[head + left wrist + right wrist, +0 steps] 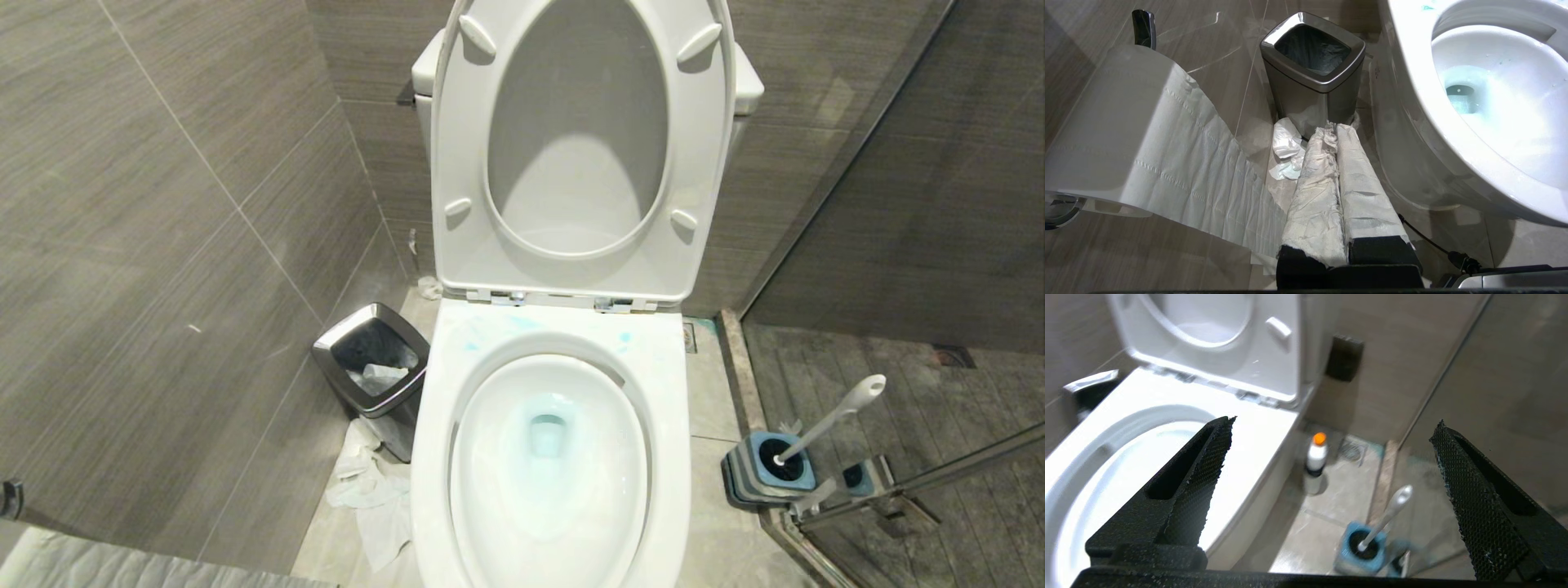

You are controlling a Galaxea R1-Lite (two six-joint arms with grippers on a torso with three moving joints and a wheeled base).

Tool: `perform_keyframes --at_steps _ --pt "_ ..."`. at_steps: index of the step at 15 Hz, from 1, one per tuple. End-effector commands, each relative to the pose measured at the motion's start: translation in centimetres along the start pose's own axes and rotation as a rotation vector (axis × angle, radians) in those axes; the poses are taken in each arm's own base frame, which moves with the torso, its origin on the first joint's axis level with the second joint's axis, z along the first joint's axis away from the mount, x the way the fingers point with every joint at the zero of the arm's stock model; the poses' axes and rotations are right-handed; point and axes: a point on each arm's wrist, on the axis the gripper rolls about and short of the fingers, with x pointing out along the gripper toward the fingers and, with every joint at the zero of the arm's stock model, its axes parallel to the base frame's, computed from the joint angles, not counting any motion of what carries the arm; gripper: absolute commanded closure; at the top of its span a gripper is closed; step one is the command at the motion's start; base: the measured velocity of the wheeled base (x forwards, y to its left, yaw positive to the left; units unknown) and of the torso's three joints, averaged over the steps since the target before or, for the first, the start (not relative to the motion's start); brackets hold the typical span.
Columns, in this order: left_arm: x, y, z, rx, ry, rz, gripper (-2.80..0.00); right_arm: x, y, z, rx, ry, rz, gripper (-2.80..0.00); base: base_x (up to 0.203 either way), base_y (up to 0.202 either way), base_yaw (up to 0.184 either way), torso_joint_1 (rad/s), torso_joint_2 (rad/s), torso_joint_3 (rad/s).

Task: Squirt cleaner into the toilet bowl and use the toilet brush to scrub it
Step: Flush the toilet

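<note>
Only in the right wrist view: right tool (pixel 1331 457) spread wide, empty; beyond, toilet brush (pixel 1386 516) in its holder (pixel 1351 549), then an orange-capped bottle (pixel 1315 463). Only in the left wrist view: left tool (pixel 1336 134) closed, paper-wrapped. Head view: blue-tinted toilet bowl (pixel 551 327), no arms.
</note>
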Motion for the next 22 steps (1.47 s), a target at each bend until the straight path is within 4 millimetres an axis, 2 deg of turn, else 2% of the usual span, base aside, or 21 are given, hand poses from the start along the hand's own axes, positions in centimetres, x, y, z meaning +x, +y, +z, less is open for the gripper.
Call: perform_keyframes --at_steps 1,8,14,22 --pt "0.0 0.0 0.0 0.000 0.002 0.000 0.00 -3.1 0.7 0.1 -0.004 -0.056 0.036 -2.80 0.000 0.000 0.000 0.000 0.00 0.000" --pt "0.0 0.0 0.0 0.000 0.002 0.000 0.00 -7.4 1.8 -4.2 -0.023 -0.111 -0.017 -2.80 0.000 0.000 0.000 0.000 0.00 0.000" --pt "0.0 0.0 0.0 0.000 0.002 0.000 0.00 -8.8 2.4 -10.6 -0.031 -0.078 -0.050 -2.80 0.000 0.000 0.000 0.000 0.00 0.000" --pt "0.0 0.0 0.0 0.000 0.002 0.000 0.00 -9.1 2.4 -13.0 0.003 0.091 -0.162 -2.80 0.000 0.000 0.000 0.000 0.00 0.000"
